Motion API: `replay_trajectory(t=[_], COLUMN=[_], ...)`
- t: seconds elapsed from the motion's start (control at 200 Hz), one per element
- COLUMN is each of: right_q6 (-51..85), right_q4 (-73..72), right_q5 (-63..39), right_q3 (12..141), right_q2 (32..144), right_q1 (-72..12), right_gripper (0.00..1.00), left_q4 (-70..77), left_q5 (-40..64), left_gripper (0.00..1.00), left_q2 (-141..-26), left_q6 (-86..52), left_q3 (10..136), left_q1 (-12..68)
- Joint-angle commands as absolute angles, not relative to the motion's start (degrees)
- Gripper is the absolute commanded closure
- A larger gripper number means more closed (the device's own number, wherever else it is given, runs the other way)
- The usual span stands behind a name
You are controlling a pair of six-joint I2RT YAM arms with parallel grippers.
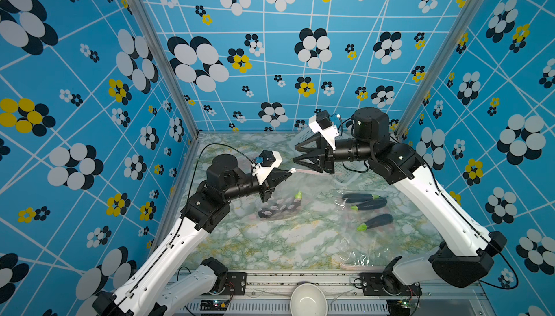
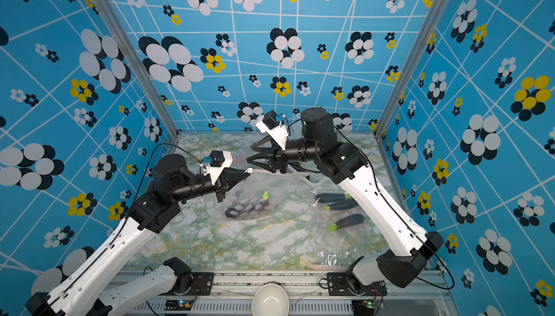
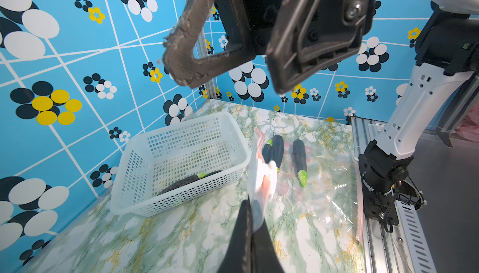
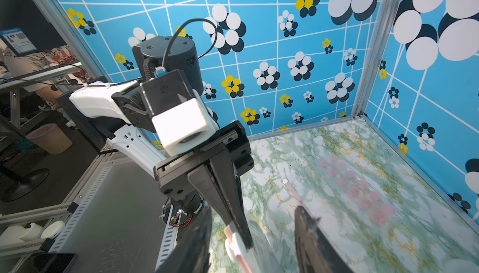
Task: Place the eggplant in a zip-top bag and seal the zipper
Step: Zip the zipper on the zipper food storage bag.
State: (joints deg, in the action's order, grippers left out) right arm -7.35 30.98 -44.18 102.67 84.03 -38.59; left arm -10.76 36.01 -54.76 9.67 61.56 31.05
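**Bimanual cell, seen in both top views and from the two wrists.** The left end effector (image 1: 289,172) is fully closed. It pinches the pink zipper edge of a clear plastic zip-top bag printed with pink dots (image 1: 283,188), at the corner that carries a small white slider (image 1: 292,170). The zip-top bag hangs from this pinch down to the green-and-white marbled desk (image 1: 270,245).

A dark purple, elongated eggplant with a green stem cap (image 1: 280,209) lies inside the bag, beneath the left end effector. Both top views show it (image 2: 246,208) at the bag's bottom, with the cap at the end nearer the fingertips.

The right end effector (image 1: 295,154) faces the left one, just beyond its fingertips. Its jaws stand about half open and hold nothing. In the right wrist view the pinched corner and slider (image 4: 234,247) sit between its two fingers (image 4: 311,238). Whether either finger touches the bag cannot be told.

Below and beyond the right end effector stands a white perforated plastic basket (image 3: 181,155) that contains one further eggplant (image 3: 186,181). Beside the basket, under the right forearm, three more eggplants (image 1: 365,203) lie on the desk amid clear plastic bags. A round white bowl (image 1: 307,299) sits on the front rail, well in front of both end effectors.
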Motion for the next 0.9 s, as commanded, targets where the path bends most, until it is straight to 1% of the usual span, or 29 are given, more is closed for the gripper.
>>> replay_trajectory(t=[0.0, 0.33, 0.49, 0.705, 0.82, 0.895], right_q6=[-10.3, -14.0, -15.6, -16.2, -16.2, -16.3], right_q4=[34.9, 41.4, 44.5, 44.2, 44.2, 44.1], right_q5=[-46.8, -52.8, -53.2, -53.2, -54.0, -54.0], right_q3=[104.1, 103.4, 103.9, 104.6, 104.6, 104.5], right_q2=[85.1, 85.7, 86.6, 87.4, 87.9, 87.8], right_q1=[-39.0, -39.0, -39.0, -39.0, -39.0, -39.0], right_gripper=[0.48, 0.5, 0.52, 0.53, 0.59, 0.66], left_q4=[-10.9, -9.9, -9.2, -8.3, -8.1, -7.9], left_q5=[37.0, 37.5, 38.1, 39.1, 39.0, 39.0], left_gripper=[1.0, 1.0, 1.0, 1.0, 1.0, 1.0], left_q2=[-54.0, -54.4, -54.5, -54.2, -54.2, -54.3], left_q6=[10.0, 9.5, 9.3, 8.9, 8.8, 8.7], left_q3=[63.0, 63.4, 63.3, 63.1, 63.1, 63.1], left_q1=[31.2, 31.2, 31.2, 31.2, 31.2, 31.2])
